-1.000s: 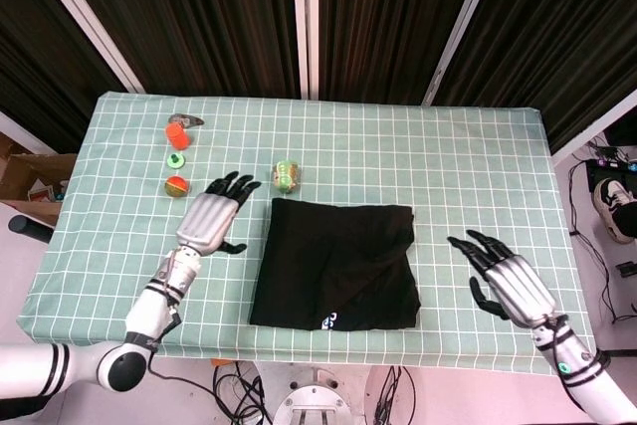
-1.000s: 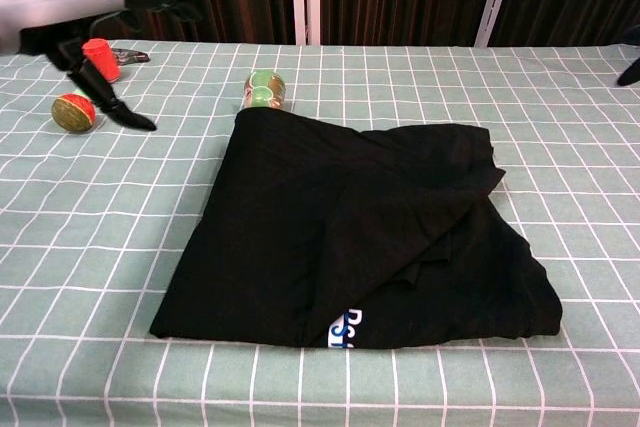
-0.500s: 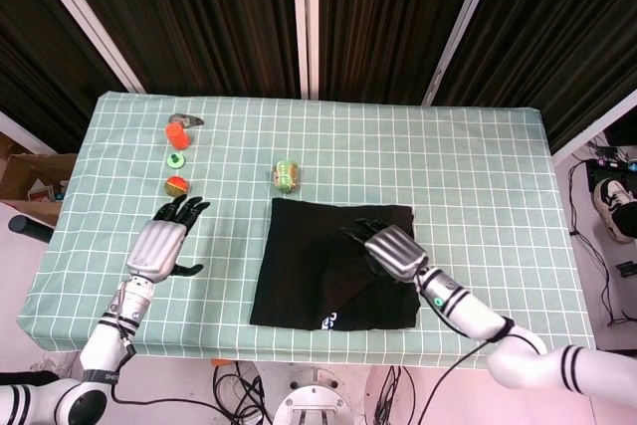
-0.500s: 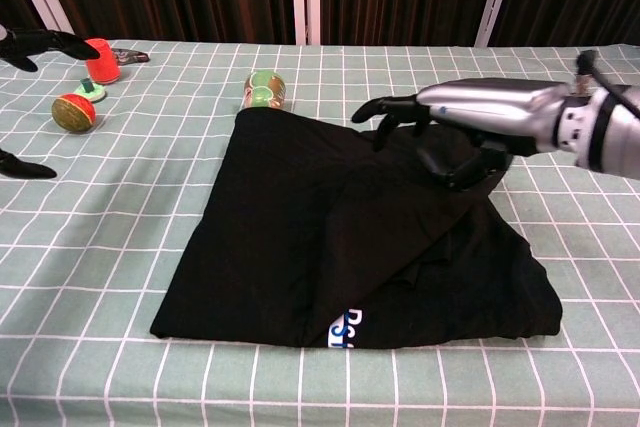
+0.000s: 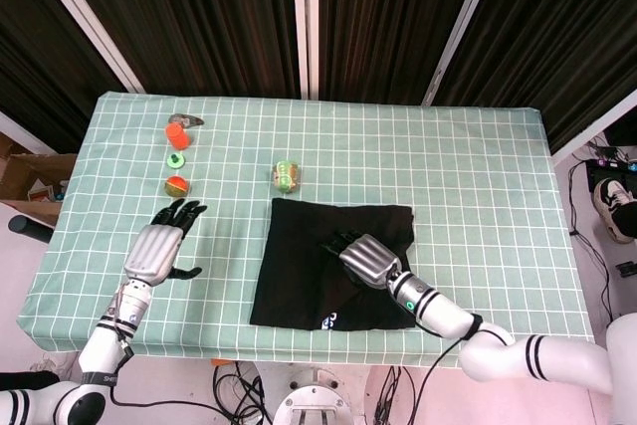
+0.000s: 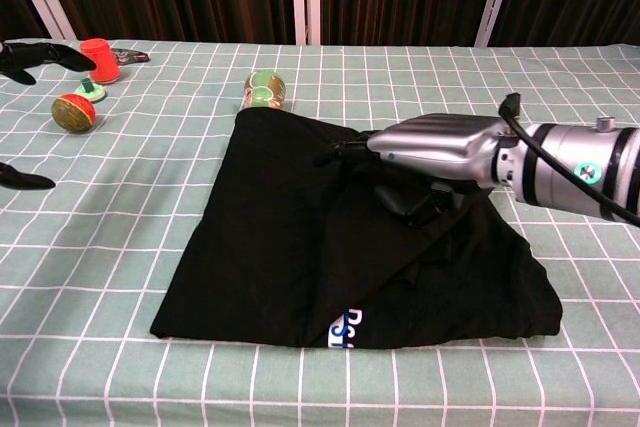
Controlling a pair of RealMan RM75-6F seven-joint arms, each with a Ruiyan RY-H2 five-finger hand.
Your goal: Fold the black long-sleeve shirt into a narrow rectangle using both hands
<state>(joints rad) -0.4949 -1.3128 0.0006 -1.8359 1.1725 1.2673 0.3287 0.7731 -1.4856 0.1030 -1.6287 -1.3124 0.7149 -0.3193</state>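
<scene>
Shirt: black shirt (image 5: 333,266) lies folded to a squarish bundle, not yet narrow.
Right hand (image 5: 364,255): fingers half curled, low over the cloth, gripping nothing.
Left hand (image 5: 157,246): open, off the shirt.
Left: another lengthwise fold, I'd judge.

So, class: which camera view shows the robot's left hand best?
The head view: the whole left hand shows there, fingers spread, above the checked tablecloth and left of the black shirt. The chest view catches only dark fingertips at its left edge.

table (image 5: 478,161) (green checked cloth) | black shirt (image 5: 299,271) | green ball (image 5: 287,176) | orange cup (image 5: 176,133)
</scene>
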